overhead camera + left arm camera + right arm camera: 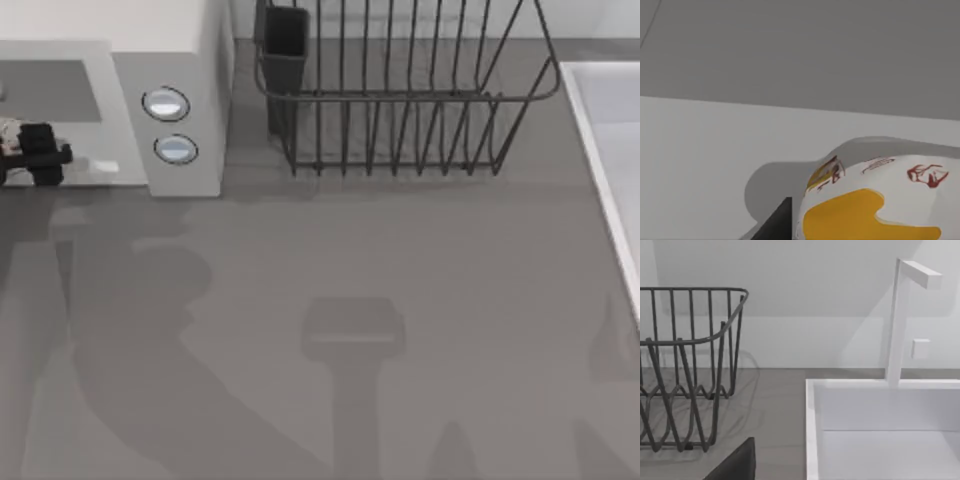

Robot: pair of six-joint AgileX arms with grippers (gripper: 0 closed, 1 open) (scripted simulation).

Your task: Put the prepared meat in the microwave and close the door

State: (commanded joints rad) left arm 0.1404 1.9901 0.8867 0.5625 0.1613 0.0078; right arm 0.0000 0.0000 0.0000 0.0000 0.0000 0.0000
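Left gripper [40, 155]: ours, at the microwave's [185, 40] open front, far left of the table [330, 330]; we cannot tell its grip
Prepared meat [875, 195]: just before our left wrist camera, over the pale cavity floor
Right gripper: a dark finger [737, 465] near the wire rack [400, 90] and sink [812, 430]

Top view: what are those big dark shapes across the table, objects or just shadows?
Just shadows: in the top view soft grey arm-shaped shadows lie flat on the table, the widest below the microwave, where the left gripper reaches into the cavity. The wire rack casts faint bar shadows too. In the left wrist view, the prepared meat throws a rounded shadow on the pale cavity floor.
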